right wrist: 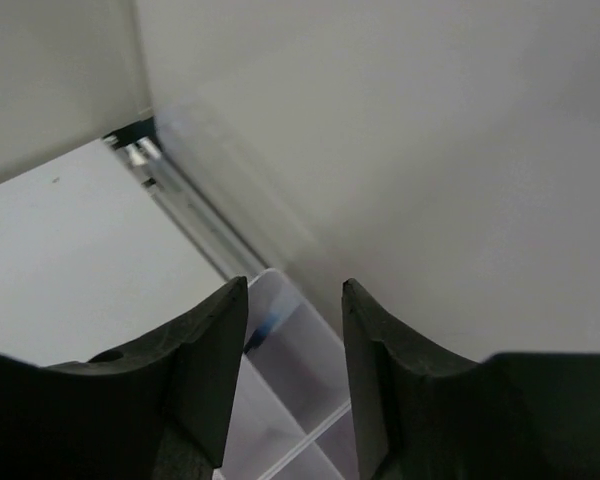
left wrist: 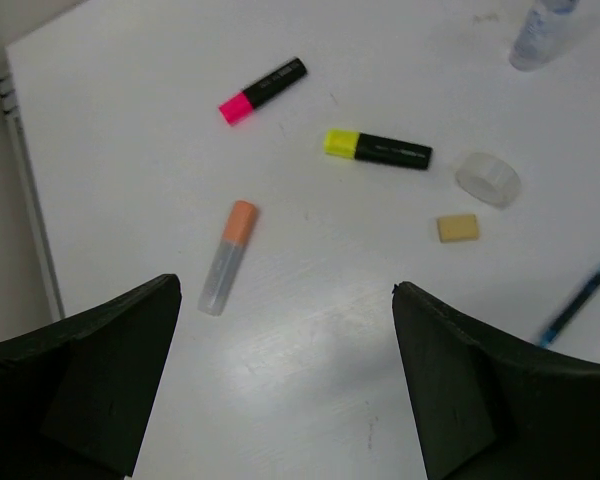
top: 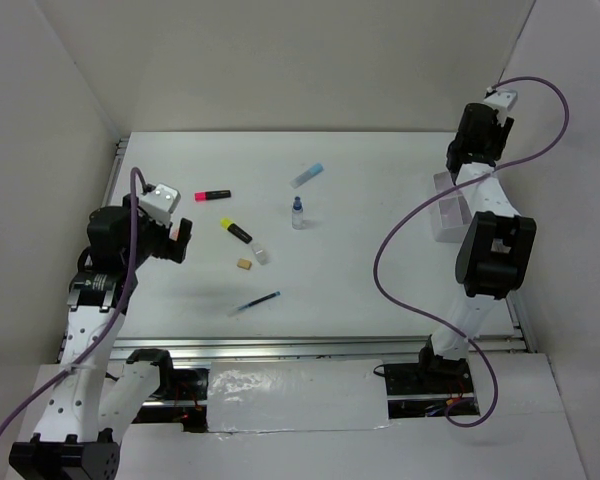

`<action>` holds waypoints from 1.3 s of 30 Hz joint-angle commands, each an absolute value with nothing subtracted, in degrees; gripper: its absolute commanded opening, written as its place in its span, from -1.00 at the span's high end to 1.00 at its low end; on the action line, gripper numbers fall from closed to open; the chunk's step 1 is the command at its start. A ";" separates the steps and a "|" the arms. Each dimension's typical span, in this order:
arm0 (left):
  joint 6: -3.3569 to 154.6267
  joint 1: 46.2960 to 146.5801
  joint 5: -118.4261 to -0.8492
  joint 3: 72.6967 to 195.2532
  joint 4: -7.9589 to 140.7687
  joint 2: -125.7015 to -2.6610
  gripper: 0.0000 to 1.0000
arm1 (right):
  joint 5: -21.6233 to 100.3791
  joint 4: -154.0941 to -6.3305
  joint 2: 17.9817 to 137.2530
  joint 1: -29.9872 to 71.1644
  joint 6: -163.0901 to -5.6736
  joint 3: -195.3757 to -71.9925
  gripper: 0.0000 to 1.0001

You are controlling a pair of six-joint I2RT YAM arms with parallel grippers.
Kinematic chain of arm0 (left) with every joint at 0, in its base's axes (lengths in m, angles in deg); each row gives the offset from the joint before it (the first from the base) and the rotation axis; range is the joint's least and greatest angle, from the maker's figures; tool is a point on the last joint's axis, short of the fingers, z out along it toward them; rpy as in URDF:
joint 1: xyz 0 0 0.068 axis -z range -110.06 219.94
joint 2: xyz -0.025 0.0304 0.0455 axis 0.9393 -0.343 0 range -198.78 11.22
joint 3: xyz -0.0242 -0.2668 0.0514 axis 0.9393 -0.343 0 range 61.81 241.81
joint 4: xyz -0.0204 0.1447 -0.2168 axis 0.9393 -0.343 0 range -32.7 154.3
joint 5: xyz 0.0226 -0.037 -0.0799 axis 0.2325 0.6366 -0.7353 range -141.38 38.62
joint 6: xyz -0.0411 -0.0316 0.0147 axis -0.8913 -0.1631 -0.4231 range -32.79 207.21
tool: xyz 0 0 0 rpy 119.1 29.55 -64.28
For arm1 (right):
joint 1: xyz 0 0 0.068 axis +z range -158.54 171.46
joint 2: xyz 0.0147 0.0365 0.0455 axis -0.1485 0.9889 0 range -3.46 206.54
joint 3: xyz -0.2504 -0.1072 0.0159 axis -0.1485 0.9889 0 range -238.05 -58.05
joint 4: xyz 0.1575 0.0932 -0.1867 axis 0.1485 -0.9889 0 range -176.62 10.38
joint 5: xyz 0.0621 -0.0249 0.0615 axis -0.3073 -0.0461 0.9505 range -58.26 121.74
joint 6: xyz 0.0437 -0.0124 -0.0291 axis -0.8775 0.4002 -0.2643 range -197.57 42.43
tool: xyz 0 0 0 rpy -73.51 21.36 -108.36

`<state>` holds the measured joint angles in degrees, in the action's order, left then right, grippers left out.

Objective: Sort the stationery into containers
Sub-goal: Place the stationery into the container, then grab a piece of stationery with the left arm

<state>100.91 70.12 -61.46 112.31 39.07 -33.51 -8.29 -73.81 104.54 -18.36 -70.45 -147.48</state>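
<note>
right gripper (right wrist: 293, 310) jaws parted over tray (right wrist: 305, 400) | left gripper (left wrist: 285, 290) spread wide, empty | advice: right needs no lift, already clear of tray wall

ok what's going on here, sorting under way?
Stationery sort, mid-run. The right gripper hangs over the organiser tray, fingers apart, nothing between them; something blue lies in a compartment below. The left gripper is open above the table near an orange-capped tube, holding nothing. Also loose there: pink highlighter, yellow highlighter, eraser, blue pen, small bottle.
</note>
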 commanded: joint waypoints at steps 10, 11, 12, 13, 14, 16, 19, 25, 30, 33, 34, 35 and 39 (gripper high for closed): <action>131.86 72.31 -80.31 113.59 11.92 -36.41 -0.82 | 30.58 -106.76 78.90 -15.75 -76.42 -139.62 -0.16; 131.86 73.53 -79.60 112.96 12.53 -36.76 -0.81 | 33.55 -107.73 76.19 -15.40 -76.69 -137.09 -0.18; 131.69 74.15 -79.07 112.35 13.06 -37.11 -0.80 | 34.97 -108.35 75.03 -15.22 -77.12 -135.67 -0.23; 131.51 74.85 -78.54 111.12 13.67 -37.38 -0.79 | 36.73 -109.75 73.89 -15.04 -77.04 -134.18 -0.26; 130.73 77.38 -76.79 110.50 14.89 -38.34 -0.78 | 38.75 -110.20 71.71 -14.61 -77.21 -131.64 -0.29; 128.19 81.34 -74.50 109.01 16.22 -39.57 -0.74 | 40.34 -111.25 69.93 -13.99 -77.04 -129.43 -0.37; 122.14 96.15 -67.83 107.34 20.17 -42.55 -0.69 | 41.23 -111.96 67.56 -13.11 -77.04 -126.35 -0.39; 108.08 105.78 -59.56 108.38 29.58 -51.58 -0.62 | 41.23 -115.38 65.45 -12.93 -76.25 -127.13 -0.39; 102.25 111.07 -54.63 112.25 34.05 -61.70 -0.52 | 40.09 -117.06 63.69 -13.20 -75.19 -127.84 -0.39; 101.01 113.26 -56.47 115.23 34.95 -66.54 -0.52 | 39.91 -118.02 63.42 -13.20 -75.11 -127.84 -0.39; 100.75 113.79 -56.39 115.85 35.03 -67.69 -0.51 | 40.00 -118.11 63.25 -13.28 -75.02 -127.84 -0.39; 100.49 114.49 -56.30 116.73 35.21 -68.66 -0.48 | 40.09 -118.46 63.33 -13.37 -75.02 -127.84 -0.38; 99.08 116.87 -56.04 117.52 37.66 -73.32 -0.48 | 40.00 -118.46 63.16 -13.28 -74.93 -127.57 -0.38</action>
<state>102.00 115.43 -56.39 115.26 34.89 -70.97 40.10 -117.05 64.72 -13.29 -75.46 -125.66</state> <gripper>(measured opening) 0.741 0.693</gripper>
